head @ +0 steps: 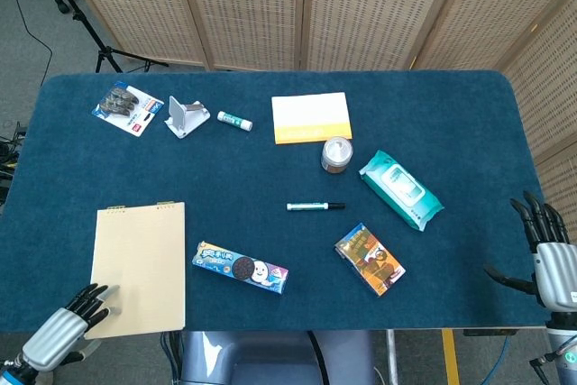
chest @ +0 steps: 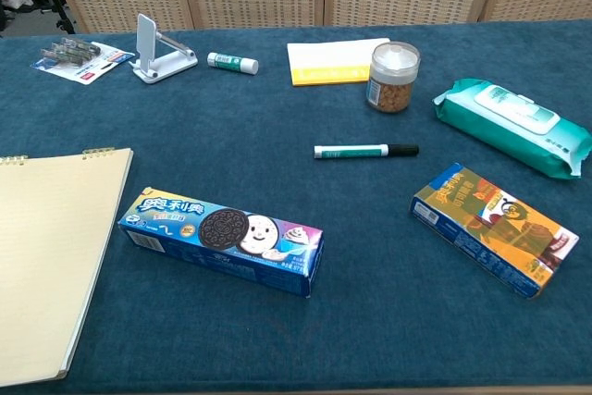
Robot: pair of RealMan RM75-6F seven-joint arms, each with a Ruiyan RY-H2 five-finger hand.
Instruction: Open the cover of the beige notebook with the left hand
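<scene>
The beige spiral-bound notebook (head: 140, 268) lay flat and closed at the near-left of the table, rings along its far edge, just left of the blue oblong cookie box (head: 240, 267). The left robot hand (head: 68, 324) sat at the notebook's near-left corner, dark fingertips (head: 93, 295) over or just touching the cover edge; contact was hard to confirm from the head view, and the chest view did not show the hand. Fingers were loosely spread, holding nothing. The cover was not lifted, so the task looked barely begun: getting under the edge and swinging the cover over were both left.

The right robot hand (head: 548, 259) hung off the table's near-right edge, fingers apart, empty.

The dark blue felt-covered table (head: 234, 169) also carried a green-and-black marker pen (head: 315, 206), a teal wet-wipes pack (head: 401, 189), a small lidded jar (head: 336, 154) and a yellow-and-white pad (head: 312, 117). Woven folding screens (head: 297, 6) stood behind, grey floor at left.
</scene>
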